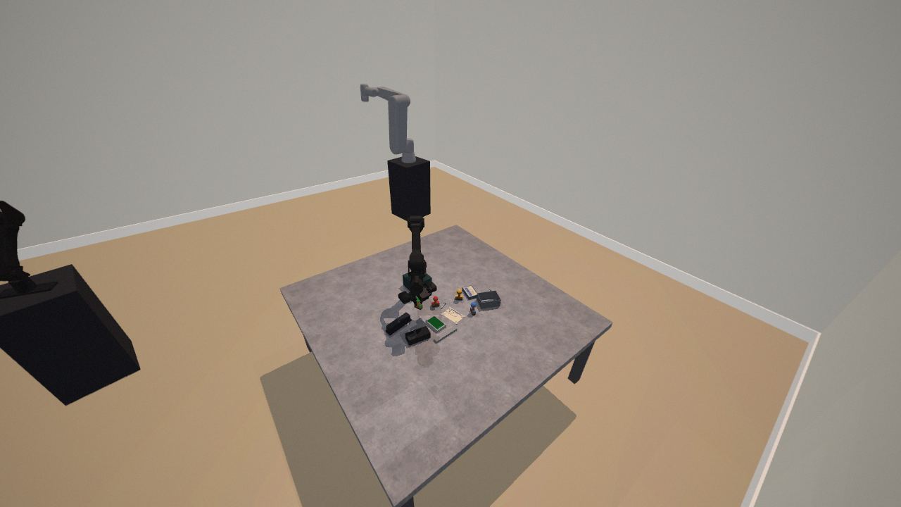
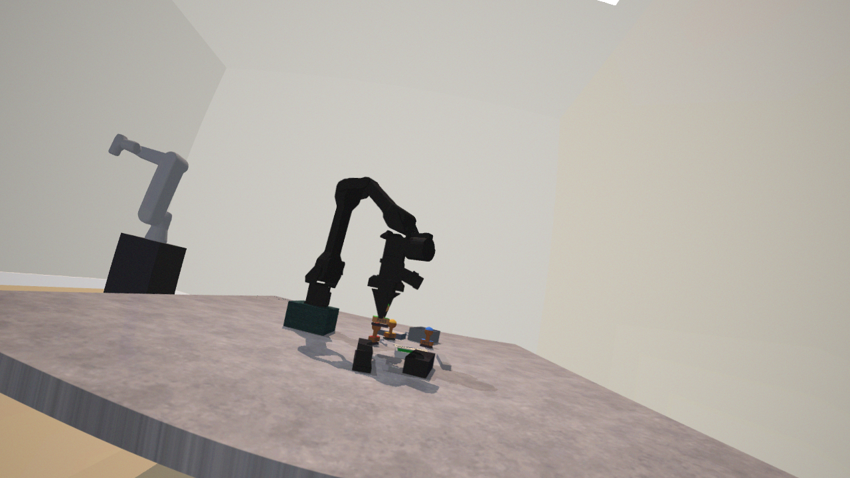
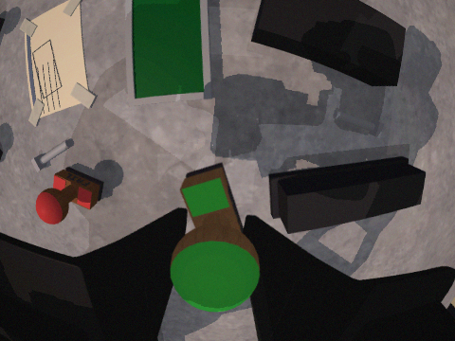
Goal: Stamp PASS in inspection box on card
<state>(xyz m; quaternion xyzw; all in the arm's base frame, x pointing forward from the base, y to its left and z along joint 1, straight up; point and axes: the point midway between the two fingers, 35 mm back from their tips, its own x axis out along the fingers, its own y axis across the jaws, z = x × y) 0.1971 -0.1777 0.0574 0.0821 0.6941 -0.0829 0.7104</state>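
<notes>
Above the table (image 1: 504, 372) (image 2: 333, 398), the gripper (image 1: 418, 301) (image 2: 382, 316) (image 3: 215, 222) is partly closed, gripping 1 green-topped stamp (image 1: 419, 303) (image 2: 379, 320) (image 3: 215, 275). The green ink pad (image 1: 436, 322) (image 2: 411, 350) (image 3: 168, 52) lies beside the card (image 1: 452, 315) (image 3: 63, 62), apart from the stamp.

grey table (image 1: 498, 378) (image 2: 238, 380) (image 3: 156, 128) — taped card (image 1: 452, 315) (image 3: 66, 62), green pad (image 1: 436, 322) (image 2: 412, 350) (image 3: 168, 52), red-knobbed stamp (image 1: 435, 301) (image 2: 374, 335) (image 3: 71, 191).

green-topped wooden stamp (image 1: 419, 303) (image 2: 380, 321) (image 3: 215, 272) between the fingers, above the bench (image 1: 485, 378) (image 2: 238, 392) (image 3: 152, 123)

Matte black arm (image 1: 415, 242) (image 2: 340, 228), angular links, cylindrical wrist housing (image 2: 420, 247), tapered black tool (image 1: 418, 303) (image 2: 382, 316) (image 3: 215, 222), screws too small to tell
</notes>
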